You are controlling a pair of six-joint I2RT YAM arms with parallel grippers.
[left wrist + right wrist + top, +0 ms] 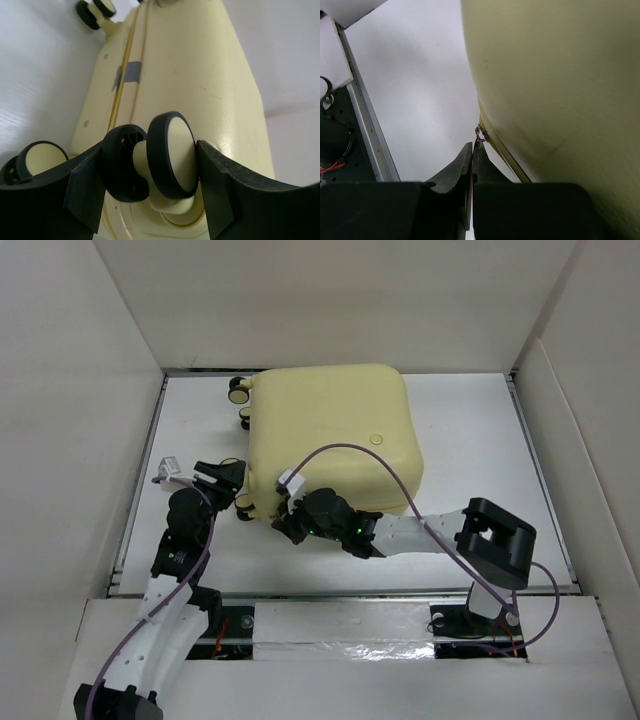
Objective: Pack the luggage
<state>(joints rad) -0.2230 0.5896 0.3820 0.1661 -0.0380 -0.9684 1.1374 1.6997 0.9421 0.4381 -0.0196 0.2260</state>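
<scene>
Pale yellow hard-shell suitcase [335, 430] closed, mid-frame. I judge zipping unfinished: right gripper [472, 146] pinches metal zip pull [478, 132], probably; left gripper [150, 150] clamps black-rimmed wheel [172, 155].

Nothing legible — the round emblem [376, 439] on the luggage [330, 420] is too small to read.

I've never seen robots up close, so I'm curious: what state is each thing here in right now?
luggage, closed, lying flat on the table.
left gripper, clamped on a wheel.
right gripper, shut on the zipper pull at the seam.
</scene>
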